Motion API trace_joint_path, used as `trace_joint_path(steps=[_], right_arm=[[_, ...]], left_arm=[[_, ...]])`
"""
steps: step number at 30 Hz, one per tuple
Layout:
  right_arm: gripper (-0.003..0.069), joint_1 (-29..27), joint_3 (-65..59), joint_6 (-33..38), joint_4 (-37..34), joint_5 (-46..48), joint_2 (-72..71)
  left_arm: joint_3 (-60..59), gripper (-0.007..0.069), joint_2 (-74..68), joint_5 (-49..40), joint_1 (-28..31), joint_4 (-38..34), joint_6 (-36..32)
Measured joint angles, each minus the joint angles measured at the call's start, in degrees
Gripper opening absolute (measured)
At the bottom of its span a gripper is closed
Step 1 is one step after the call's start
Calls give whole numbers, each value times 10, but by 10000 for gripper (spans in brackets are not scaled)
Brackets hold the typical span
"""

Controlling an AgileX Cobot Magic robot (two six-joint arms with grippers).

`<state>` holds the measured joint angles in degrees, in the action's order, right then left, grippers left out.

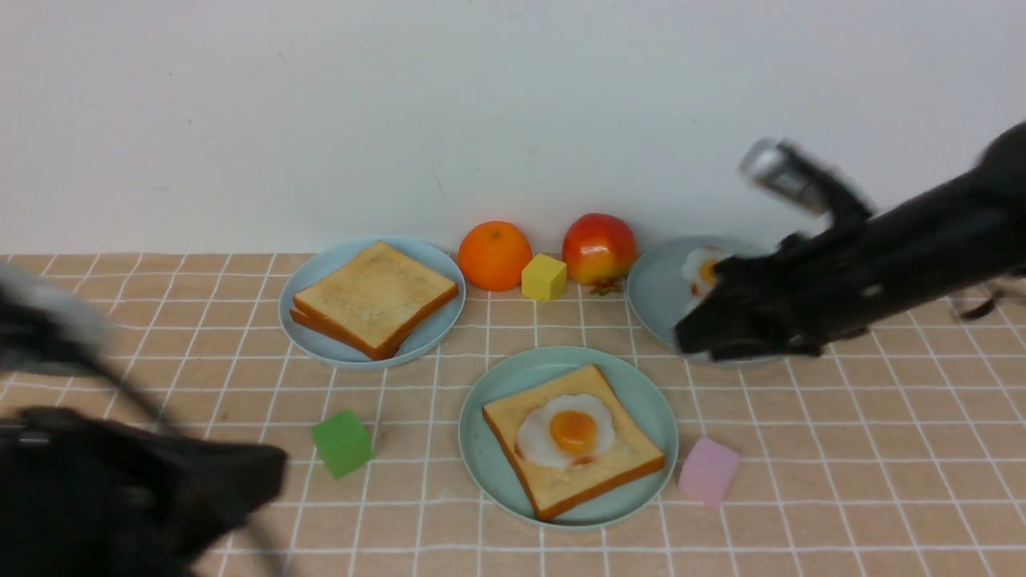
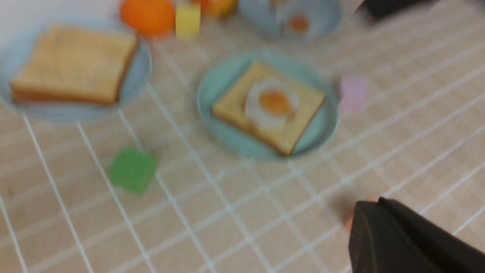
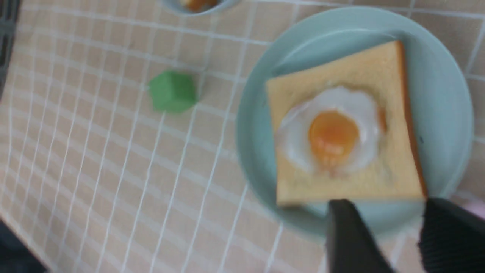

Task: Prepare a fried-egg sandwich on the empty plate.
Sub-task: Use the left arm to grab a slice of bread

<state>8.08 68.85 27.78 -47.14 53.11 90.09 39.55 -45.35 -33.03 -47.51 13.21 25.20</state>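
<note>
The mint-green plate (image 1: 497,385) sits at the table's front centre. On it lies one toast slice (image 1: 617,465) with a fried egg (image 1: 571,431) on top and no slice above the egg. The plate also shows in the right wrist view (image 3: 447,94) and the left wrist view (image 2: 216,87). My right gripper (image 1: 697,340) is open and empty, well above the table in front of the grey-blue plate (image 1: 653,296), to the right of and behind the mint-green plate; its fingers stand apart in the right wrist view (image 3: 386,204). My left gripper (image 1: 268,473) is blurred at the front left, shut and empty (image 2: 369,206).
Two stacked toast slices (image 1: 375,296) lie on a pale blue plate (image 1: 317,336) at back left. A fried egg (image 1: 704,268) lies on the grey-blue plate. An orange (image 1: 494,255), yellow cube (image 1: 543,276) and apple (image 1: 599,248) stand by the wall. A green cube (image 1: 342,443) and pink cube (image 1: 708,471) flank the mint-green plate.
</note>
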Motion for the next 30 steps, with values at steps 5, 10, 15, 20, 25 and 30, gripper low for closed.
trace_joint_path(steps=[5, 10, 15, 20, 25, 30], right_arm=[[36, 10, 0, -88, 143, 78, -159], [-11, 33, 0, -172, 254, 129, -294], [0, 40, 0, -189, 290, 158, -400], [1, 40, 0, -190, 298, 182, -477], [0, 40, 0, -197, 300, 195, -522], [4, 40, 0, -214, 300, 195, -532]], left_arm=[[69, -13, -167, -30, 1, 5, -12], [196, -13, -333, -68, 65, -10, -94], [323, -13, -467, -78, 171, -71, -189], [451, -13, -587, -89, 240, -108, -265], [561, 17, -708, -114, 263, -85, -311], [612, 174, -774, -130, 264, -27, -319]])
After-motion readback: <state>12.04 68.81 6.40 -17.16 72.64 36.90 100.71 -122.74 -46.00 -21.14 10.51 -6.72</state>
